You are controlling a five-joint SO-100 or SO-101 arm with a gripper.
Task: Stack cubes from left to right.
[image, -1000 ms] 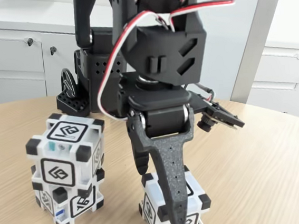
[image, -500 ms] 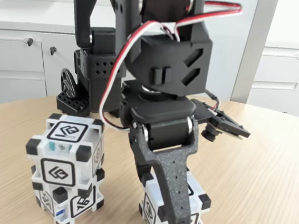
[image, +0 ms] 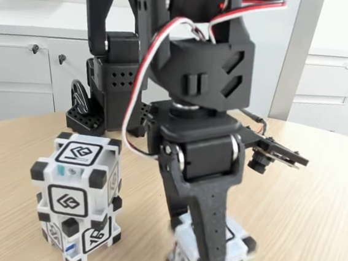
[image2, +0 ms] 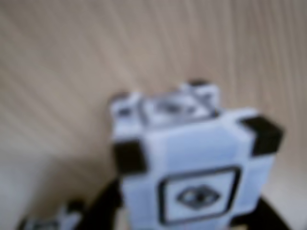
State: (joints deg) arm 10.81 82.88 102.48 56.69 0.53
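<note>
One cube (image2: 196, 167) sits between jaws (blurred).

In the fixed view, the arm's wrist block (image: 208, 71) has been shifted right and lower, nearer the surface's front edge. The claw (image: 211, 259) has been carried that way, the third cube (image: 231, 248) along with it, now blurred. The side camera (image: 263, 159) has been swung rightward.

1. From the gripper (image: 212, 259), the two stacked cubes (image: 79, 198) stand at nine o'clock, apart from it.
2. Bare wooden table (image: 319, 200) lies open at three o'clock.
3. Bare table also lies at twelve o'clock.
</note>
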